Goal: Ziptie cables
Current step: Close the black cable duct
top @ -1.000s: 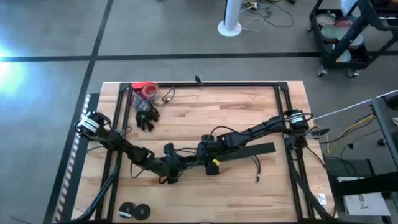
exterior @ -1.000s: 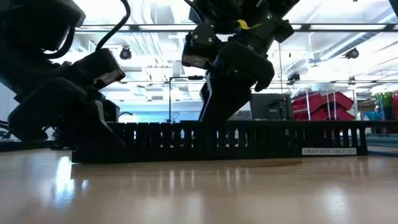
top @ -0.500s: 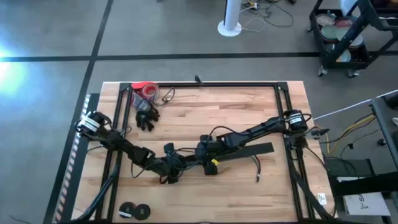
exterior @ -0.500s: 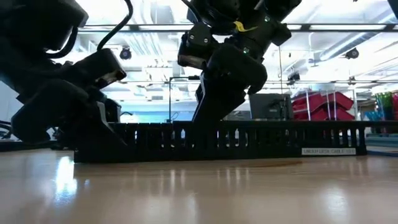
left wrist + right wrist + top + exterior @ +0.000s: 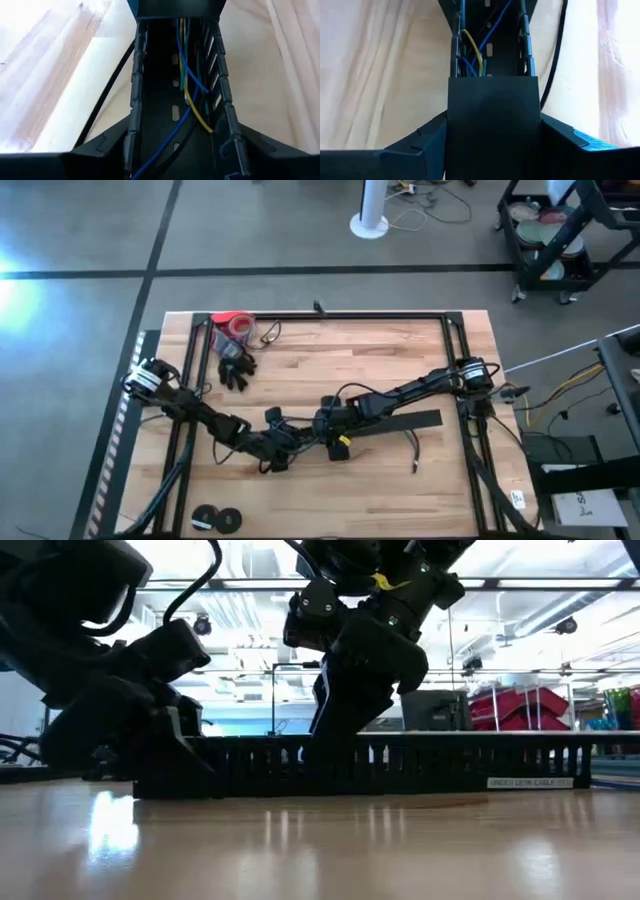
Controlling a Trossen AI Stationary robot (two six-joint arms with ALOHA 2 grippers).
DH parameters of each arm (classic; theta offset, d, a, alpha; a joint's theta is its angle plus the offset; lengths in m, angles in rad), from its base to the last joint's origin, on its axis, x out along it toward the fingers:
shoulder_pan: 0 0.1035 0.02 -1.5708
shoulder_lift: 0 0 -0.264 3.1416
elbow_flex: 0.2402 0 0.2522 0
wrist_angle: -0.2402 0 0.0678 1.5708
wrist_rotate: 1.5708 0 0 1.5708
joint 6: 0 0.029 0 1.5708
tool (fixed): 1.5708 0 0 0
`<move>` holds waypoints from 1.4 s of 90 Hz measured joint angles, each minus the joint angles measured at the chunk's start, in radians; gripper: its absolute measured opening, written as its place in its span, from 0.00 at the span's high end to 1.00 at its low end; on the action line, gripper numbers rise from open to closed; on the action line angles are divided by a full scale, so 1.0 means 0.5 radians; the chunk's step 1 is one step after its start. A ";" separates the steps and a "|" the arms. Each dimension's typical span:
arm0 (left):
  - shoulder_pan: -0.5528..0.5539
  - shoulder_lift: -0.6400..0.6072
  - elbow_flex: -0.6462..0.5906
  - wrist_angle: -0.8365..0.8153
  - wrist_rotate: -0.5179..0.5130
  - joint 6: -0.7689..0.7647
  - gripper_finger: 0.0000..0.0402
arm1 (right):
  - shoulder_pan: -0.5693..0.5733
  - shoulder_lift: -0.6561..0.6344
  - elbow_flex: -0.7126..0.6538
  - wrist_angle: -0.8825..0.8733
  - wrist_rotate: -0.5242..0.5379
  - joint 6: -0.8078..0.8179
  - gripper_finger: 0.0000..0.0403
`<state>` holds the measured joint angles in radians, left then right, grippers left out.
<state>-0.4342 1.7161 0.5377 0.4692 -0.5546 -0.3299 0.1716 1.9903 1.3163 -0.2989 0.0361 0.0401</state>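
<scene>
Right now the cables (image 5: 187,75) lie inside the slotted black duct (image 5: 400,762) mid-table, between both grippers: the left gripper (image 5: 283,448) straddles one end, the right gripper (image 5: 325,428) its middle, each spread wide around the duct's walls

A black slotted channel (image 5: 490,50) runs away across a pale wooden table (image 5: 380,75). Inside the channel lie thin wires (image 5: 472,55): blue, yellow and green strands, loosely crossed. A flat black cover (image 5: 492,125) sits over the near part of the channel, hiding the wires there. A black cable (image 5: 555,60) curves along the table just beside the channel. Dark fingers (image 5: 400,155) flank the cover on both sides.
</scene>
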 joint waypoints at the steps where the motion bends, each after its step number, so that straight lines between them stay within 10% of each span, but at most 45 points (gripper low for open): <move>1: 0.000 0.000 0.000 0.001 0.001 0.001 0.45 | -0.001 -0.001 0.000 -0.006 0.011 0.009 0.45; 126: 0.058 -0.001 -0.019 0.057 0.128 -0.008 0.44 | -0.016 -0.005 -0.018 -0.024 -0.118 -0.088 0.47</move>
<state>-0.4052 1.7157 0.5281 0.4975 -0.4904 -0.3339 0.1638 1.9878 1.3074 -0.3111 -0.0228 -0.0037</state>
